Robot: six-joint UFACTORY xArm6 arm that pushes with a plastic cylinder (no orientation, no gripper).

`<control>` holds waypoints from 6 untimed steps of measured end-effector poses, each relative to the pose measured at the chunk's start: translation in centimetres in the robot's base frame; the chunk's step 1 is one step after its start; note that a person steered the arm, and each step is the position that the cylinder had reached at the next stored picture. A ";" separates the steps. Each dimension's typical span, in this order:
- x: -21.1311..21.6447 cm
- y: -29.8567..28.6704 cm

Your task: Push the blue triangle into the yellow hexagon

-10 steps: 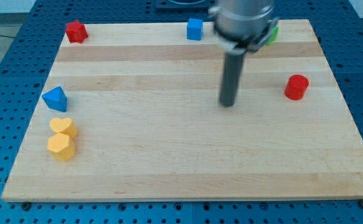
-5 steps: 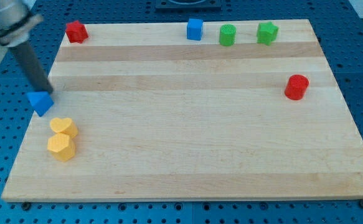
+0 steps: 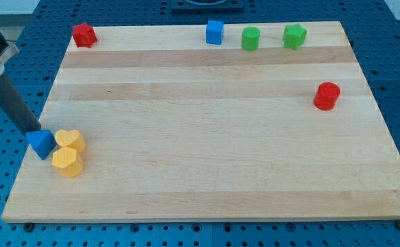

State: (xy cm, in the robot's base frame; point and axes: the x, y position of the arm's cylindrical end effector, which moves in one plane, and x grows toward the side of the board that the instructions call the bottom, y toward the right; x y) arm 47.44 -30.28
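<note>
The blue triangle (image 3: 41,143) lies at the board's left edge, touching the left side of the upper yellow block, a heart shape (image 3: 70,140). The yellow hexagon (image 3: 67,162) sits just below the heart, down and to the right of the triangle, very close to it or just touching. My tip (image 3: 31,129) is at the triangle's upper left, touching it. The dark rod slants up to the view's left edge.
The wooden board (image 3: 206,137) also carries a red block (image 3: 84,34) at the top left, a blue cube (image 3: 215,31), a green cylinder (image 3: 250,38) and a green block (image 3: 294,36) along the top, and a red cylinder (image 3: 327,95) at the right.
My tip swept from the board's middle to its left edge, then down. The blue triangle moved down and slightly left, from above the yellow blocks to beside the yellow heart.
</note>
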 end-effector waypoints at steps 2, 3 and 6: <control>4.3 1.3; 4.1 1.6; 8.2 3.0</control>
